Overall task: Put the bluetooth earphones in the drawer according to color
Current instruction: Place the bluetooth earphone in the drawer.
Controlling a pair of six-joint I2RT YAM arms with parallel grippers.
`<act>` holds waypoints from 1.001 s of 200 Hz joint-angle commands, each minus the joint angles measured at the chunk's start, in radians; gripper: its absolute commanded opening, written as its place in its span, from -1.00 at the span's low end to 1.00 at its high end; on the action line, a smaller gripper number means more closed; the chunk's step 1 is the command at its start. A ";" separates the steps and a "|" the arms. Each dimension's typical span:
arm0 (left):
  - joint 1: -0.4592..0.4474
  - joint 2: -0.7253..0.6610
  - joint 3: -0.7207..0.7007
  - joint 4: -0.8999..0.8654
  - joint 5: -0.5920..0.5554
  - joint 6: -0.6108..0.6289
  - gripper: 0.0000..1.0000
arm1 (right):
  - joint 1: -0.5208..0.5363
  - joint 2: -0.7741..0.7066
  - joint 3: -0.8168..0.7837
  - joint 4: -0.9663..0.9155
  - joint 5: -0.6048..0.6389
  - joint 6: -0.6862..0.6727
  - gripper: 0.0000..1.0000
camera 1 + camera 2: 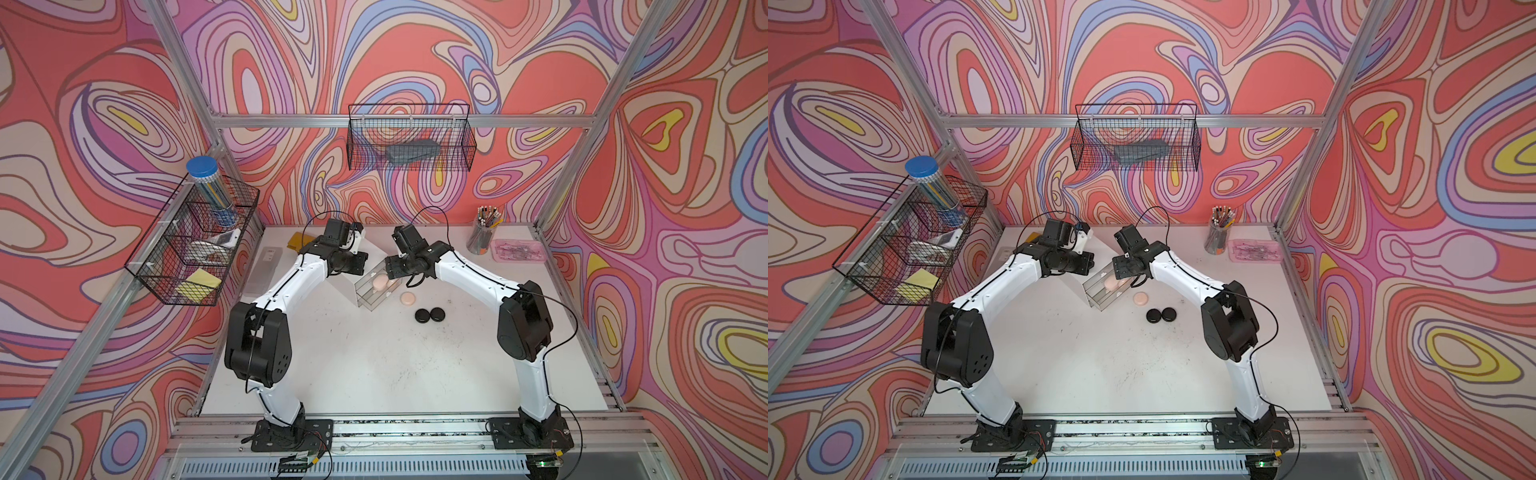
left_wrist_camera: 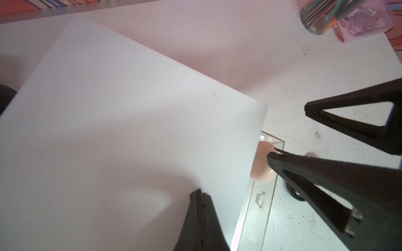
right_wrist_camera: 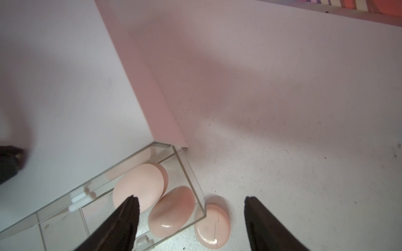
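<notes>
The drawer (image 1: 371, 296), clear plastic, stands pulled out of a white cube cabinet (image 1: 368, 249) in both top views. Two pale pink earphones (image 3: 139, 187) (image 3: 171, 210) lie inside it. A third pink one (image 3: 212, 226) rests on the table just outside the drawer's wall (image 3: 189, 171). Two black earphones (image 1: 423, 316) (image 1: 437, 313) sit side by side nearer the front. My right gripper (image 3: 190, 198) hangs open over the drawer's outer end, with nothing between its fingers. My left gripper (image 2: 201, 192) is shut, empty, its tip at the cabinet's white top.
A frosted flat box (image 1: 264, 270) lies at the left. A pencil cup (image 1: 480, 237) and a pink tray (image 1: 517, 250) stand at the back right. Wire baskets hang on the left wall (image 1: 195, 245) and the back wall (image 1: 409, 139).
</notes>
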 commanded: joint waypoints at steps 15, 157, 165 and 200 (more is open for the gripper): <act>-0.016 0.059 -0.031 -0.160 -0.002 -0.003 -1.00 | -0.011 0.049 0.053 -0.085 0.022 -0.014 0.57; -0.016 0.065 -0.032 -0.160 0.000 -0.001 -1.00 | -0.011 0.151 0.132 -0.169 -0.082 -0.042 0.57; -0.016 0.065 -0.032 -0.160 0.002 -0.004 -1.00 | -0.011 0.147 0.125 -0.165 -0.084 -0.042 0.57; -0.016 0.067 -0.032 -0.160 0.000 -0.001 -1.00 | -0.010 0.139 0.104 -0.138 -0.126 -0.043 0.56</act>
